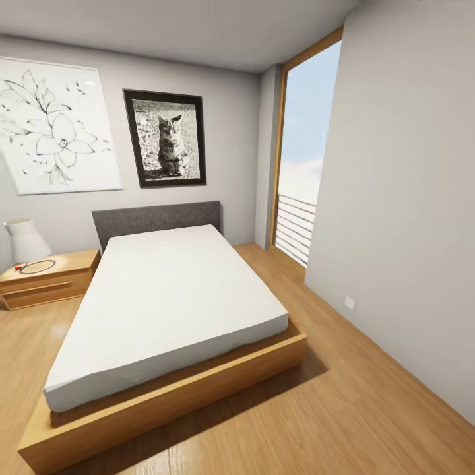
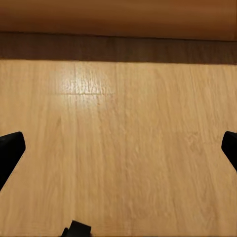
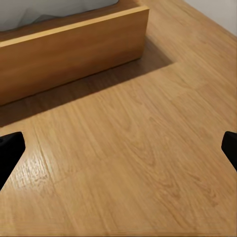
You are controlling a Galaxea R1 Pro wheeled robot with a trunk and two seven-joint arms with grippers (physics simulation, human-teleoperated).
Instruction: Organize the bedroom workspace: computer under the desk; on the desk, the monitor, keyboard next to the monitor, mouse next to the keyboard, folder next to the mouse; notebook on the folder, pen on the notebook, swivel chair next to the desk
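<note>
One big bed (image 1: 165, 310) with a white mattress and a wooden frame sits on the wooden floor (image 1: 369, 409). Two pictures hang on the grey wall above it: one flower drawing (image 1: 56, 125) and one cat photo (image 1: 165, 138). One small wooden night table (image 1: 49, 277) stands beside the bed, with one white lamp (image 1: 26, 241) on it. One tall window (image 1: 303, 158) shows blue sky. The left claw (image 2: 118, 148) hangs over bare floor, its two black fingers spread wide apart. The right claw (image 3: 118, 148) is spread wide too, over the floor near the bed's corner.
</note>
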